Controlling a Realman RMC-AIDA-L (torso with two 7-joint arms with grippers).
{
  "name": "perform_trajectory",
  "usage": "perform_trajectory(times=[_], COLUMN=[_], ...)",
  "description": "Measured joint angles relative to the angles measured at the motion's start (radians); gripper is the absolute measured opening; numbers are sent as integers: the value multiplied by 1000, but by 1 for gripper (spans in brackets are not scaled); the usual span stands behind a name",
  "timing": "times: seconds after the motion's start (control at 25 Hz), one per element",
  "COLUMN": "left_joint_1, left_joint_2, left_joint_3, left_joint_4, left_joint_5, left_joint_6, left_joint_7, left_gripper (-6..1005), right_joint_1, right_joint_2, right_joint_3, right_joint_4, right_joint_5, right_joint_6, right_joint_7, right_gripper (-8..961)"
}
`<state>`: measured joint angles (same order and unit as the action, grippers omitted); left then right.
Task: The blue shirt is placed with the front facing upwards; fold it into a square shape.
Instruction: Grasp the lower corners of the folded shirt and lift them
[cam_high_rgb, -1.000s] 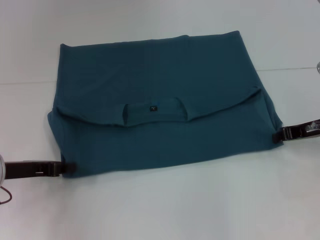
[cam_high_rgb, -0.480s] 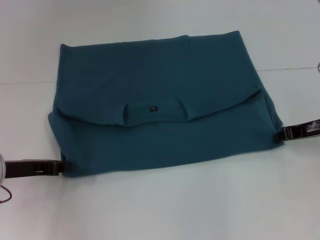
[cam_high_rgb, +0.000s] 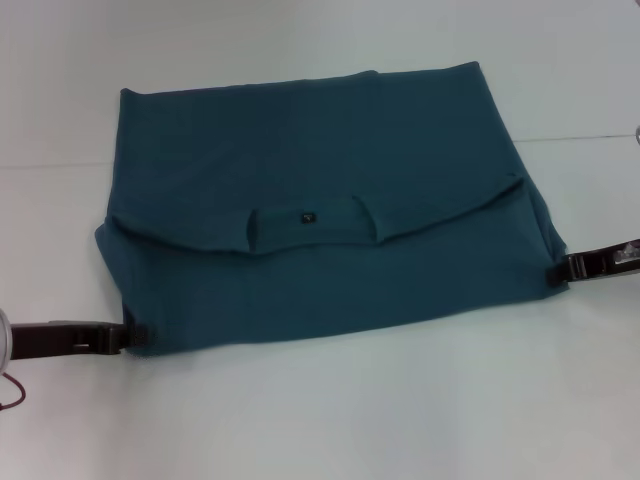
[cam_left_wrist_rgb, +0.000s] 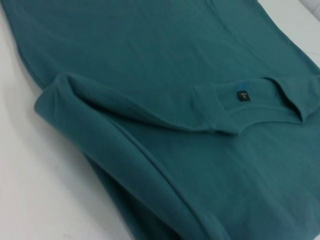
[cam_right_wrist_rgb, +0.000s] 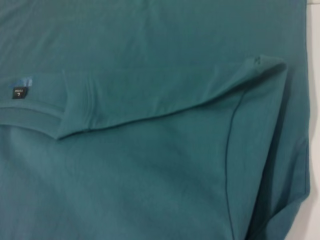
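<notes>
White counter carries the blue shirt, folded once into a wide rectangle, neck label facing up at centre. At its near left corner my left gripper touches the hem; I cannot tell whether those jaws are clenched or released. The shirt's long axis runs left to right between my two arms. At the right edge my right gripper meets the cloth; jaw state likewise unclear. The left arm is nearer than the right.

1 blue shirt, 1 neck label, 2 claws: left claw, right claw, 1 worktop.
</notes>
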<state>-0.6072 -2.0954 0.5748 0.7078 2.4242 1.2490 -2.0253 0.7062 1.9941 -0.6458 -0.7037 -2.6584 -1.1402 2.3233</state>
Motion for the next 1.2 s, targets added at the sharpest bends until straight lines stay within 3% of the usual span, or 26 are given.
perform_trajectory(times=[0.2, 0.48, 0.6, 1.2], left_joint_1=[5, 23, 33, 117], left_joint_2=[0, -3, -3, -17], left_joint_3=[-8, -18, -30, -112], left_joint_4=[8, 24, 35, 101], left_joint_5=[-2, -2, -2, -7], left_joint_6=[60, 103, 133, 315], left_joint_7=[23, 82, 106, 239], left_gripper=[16, 17, 17, 17], right_joint_1=[-23, -103, -137, -302], right_joint_2=[15, 76, 89, 90], right_joint_3=[0, 1, 1, 10], right_joint_4=[-56, -201, -240, -287], right_joint_5=[0, 4, 15, 200], right_joint_6=[-52, -146, -175, -258], right_joint_7=[-23, -83, -107, -312], right_gripper=[32, 32, 32, 32])
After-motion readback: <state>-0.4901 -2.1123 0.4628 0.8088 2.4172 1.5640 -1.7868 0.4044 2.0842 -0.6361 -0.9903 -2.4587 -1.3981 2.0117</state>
